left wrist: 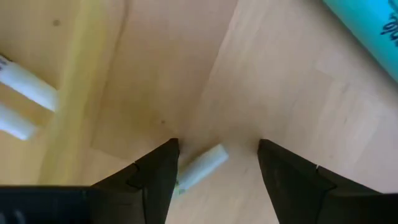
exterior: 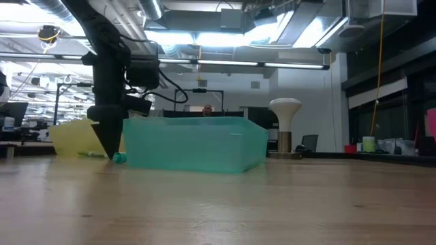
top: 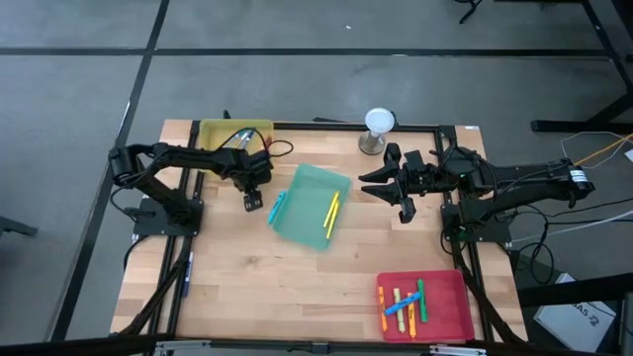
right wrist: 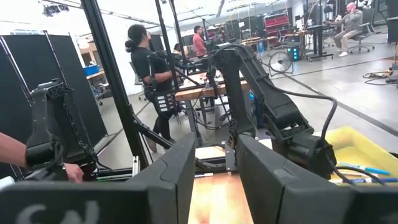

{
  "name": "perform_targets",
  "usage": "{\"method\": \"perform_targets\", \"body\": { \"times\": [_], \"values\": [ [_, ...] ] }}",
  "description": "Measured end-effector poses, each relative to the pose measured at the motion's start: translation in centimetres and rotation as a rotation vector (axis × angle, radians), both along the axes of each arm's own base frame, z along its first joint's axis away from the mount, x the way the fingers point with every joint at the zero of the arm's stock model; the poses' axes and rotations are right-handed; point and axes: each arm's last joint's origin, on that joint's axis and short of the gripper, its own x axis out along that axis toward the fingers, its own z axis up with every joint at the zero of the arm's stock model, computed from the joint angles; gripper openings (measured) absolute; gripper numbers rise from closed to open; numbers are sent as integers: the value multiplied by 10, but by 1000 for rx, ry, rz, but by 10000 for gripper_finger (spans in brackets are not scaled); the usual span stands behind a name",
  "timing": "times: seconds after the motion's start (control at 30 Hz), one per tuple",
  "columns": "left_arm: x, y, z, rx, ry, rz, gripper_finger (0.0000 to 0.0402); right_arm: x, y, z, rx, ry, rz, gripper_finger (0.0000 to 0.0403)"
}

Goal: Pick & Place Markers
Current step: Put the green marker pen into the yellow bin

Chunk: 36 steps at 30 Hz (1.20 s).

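Your left gripper (left wrist: pixel 214 163) stands spread over the end of a white-barrelled marker (left wrist: pixel 200 167) beside the translucent teal plastic tray (top: pixel 311 206).

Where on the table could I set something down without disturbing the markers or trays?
The bare wood between the green tray and the red tray is free, as is the front left corner. It is crowded between the yellow tray and green tray, where the left tool works.
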Motion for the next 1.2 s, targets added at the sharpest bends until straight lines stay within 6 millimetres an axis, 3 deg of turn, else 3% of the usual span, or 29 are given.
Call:
{"method": "perform_targets", "body": {
  "times": [0.2, 0.47, 0.73, 0.9, 1.03, 1.2],
  "values": [
    [3, -12, 2, 1, 2, -24, 216, 0, 0, 0, 0, 0, 0, 116],
    [3, -10, 7, 43, 42, -16, 216, 0, 0, 0, 11, 1, 2, 116],
    [22, -1, 45, 91, 31, 24, 216, 0, 0, 0, 24, 2, 4, 116],
    [30, -1, 70, 1, -6, 316, 216, 0, 0, 0, 29, 2, 5, 116],
    [35, -10, 79, -110, -20, 511, 216, 0, 0, 0, 29, 2, 5, 116],
    [40, -37, 79, -196, 16, 388, 216, 0, 0, 0, 29, 2, 6, 116]
  ]
}}
